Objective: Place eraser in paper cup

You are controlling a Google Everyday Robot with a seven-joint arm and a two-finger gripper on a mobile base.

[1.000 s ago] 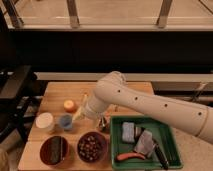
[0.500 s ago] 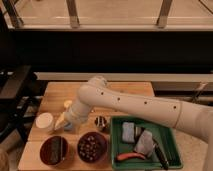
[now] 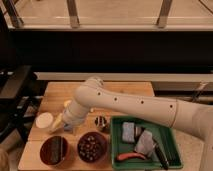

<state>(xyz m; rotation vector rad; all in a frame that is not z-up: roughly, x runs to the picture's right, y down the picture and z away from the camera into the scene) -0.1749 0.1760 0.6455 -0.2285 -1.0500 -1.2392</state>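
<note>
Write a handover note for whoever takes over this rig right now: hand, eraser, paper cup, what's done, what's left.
The hand is well above the left of the table, just right of the paper cup.
The eraser lies in the red bowl at the front left, not in the hand.
The paper cup stands upright near the table's left edge.
Done: nothing yet.
Left: grasp the eraser, lift it, drop it into the paper cup.

The wooden table [image 3: 125,92] carries a paper cup [image 3: 44,120] at its 9 o'clock edge. A red bowl [image 3: 54,150] sits at 7 o'clock, with a bowl of dark round pieces [image 3: 92,146] just beside it at 6. A small metal cup [image 3: 101,123] stands near the middle, and a green tray [image 3: 172,161] fills 4 o'clock. The gripper [image 3: 60,125] hangs well above the table at the paper cup's 3 o'clock.
</note>
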